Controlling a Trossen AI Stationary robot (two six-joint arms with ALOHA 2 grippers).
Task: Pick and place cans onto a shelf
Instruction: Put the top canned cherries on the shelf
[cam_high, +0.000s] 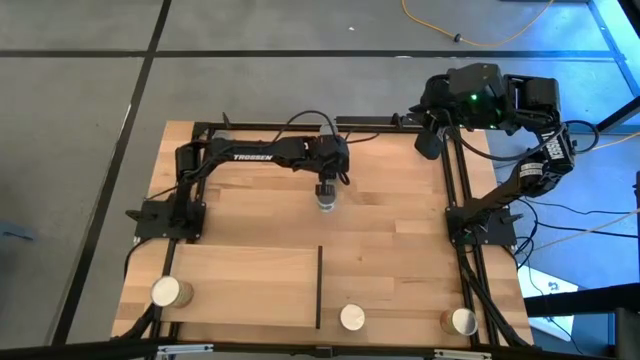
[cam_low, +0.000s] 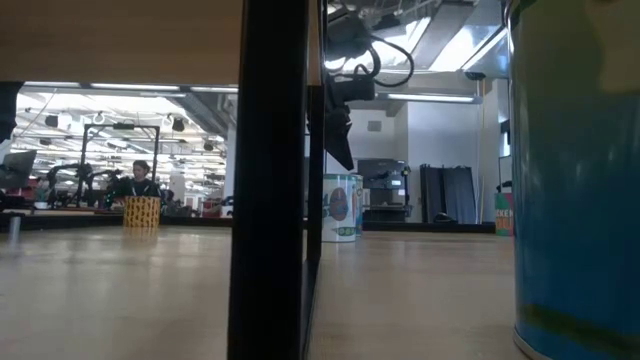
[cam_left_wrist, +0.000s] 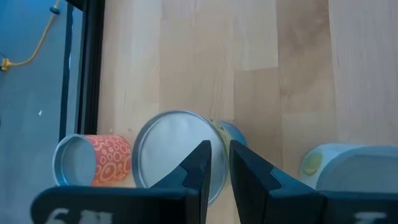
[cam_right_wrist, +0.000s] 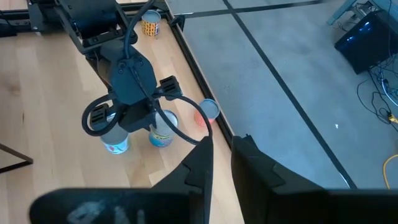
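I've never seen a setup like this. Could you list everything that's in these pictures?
cans: at least seven seen; grey, blue-yellow and orange ones clustered mid-table under the left hand, three pale-topped ones along the table's front edge, a yellow-patterned one at the back left
shelf: one, light wood with a black bar, at the table's front
table: one, plank wood, black frame
cable: one, yellow, on the grey floor behind the table
person: one, far back in the room
left hand: dark, just above the middle can's silver top, fingers close together
right hand: dark, raised at the back right corner, fingers close together, waiting
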